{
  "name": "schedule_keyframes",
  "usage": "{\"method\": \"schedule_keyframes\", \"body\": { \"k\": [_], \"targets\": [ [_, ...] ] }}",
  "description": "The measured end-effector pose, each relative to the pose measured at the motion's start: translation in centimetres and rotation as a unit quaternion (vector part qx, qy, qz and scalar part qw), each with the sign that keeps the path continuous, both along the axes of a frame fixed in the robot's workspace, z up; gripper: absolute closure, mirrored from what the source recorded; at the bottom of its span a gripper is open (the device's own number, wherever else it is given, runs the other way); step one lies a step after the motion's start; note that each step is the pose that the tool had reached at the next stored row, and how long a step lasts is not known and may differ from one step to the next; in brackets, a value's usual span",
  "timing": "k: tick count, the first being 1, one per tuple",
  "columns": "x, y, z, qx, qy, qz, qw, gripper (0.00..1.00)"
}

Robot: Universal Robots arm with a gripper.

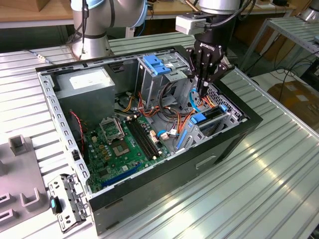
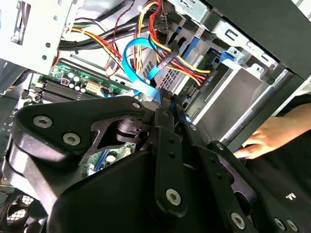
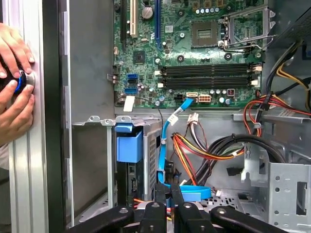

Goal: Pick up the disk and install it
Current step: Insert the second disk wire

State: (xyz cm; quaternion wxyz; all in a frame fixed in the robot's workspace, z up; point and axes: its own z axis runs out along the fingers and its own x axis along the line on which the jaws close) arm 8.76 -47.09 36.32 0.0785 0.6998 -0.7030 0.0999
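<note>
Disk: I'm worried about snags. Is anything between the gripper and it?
Likely yes. A blue data cable loops right beside the gripper, just above the disk in the drive cage. Coloured power wires crowd close by.

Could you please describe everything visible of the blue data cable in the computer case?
The blue data cable is a thin, flat, light-blue lead, seemingly plastic-sheathed. In the first wrist view one end meets the edge of the motherboard; it runs beside the metal drive cage and curls into a loose loop near the coloured power wires, right at the end effector; contact cannot be judged.
</note>
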Motion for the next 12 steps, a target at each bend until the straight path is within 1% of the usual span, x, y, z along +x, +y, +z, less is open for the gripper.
{"method": "schedule_keyframes", "body": {
  "k": [1,2,3,4,5,7,10,12],
  "targets": [
    [-0.01,-0.06,-0.02,0.0017,-0.0003,0.000,1.00000,0.84],
    [-0.04,-0.10,-0.04,0.0073,-0.0004,0.000,0.99997,0.84],
    [-0.09,-0.12,-0.05,0.0216,-0.0004,0.000,0.99977,0.84],
    [-0.12,-0.14,-0.05,0.0350,-0.0005,0.000,0.99939,0.84],
    [-0.15,-0.24,-0.08,0.0414,-0.0006,0.000,0.99914,0.84],
    [-0.21,-0.47,-0.11,0.0416,-0.0015,0.000,0.99914,0.84],
    [-0.27,-1.06,-0.16,0.0416,-0.0038,0.000,0.99913,0.84],
    [-0.32,-1.71,-0.19,0.0416,-0.0058,0.000,0.99912,0.84]
  ]
}}
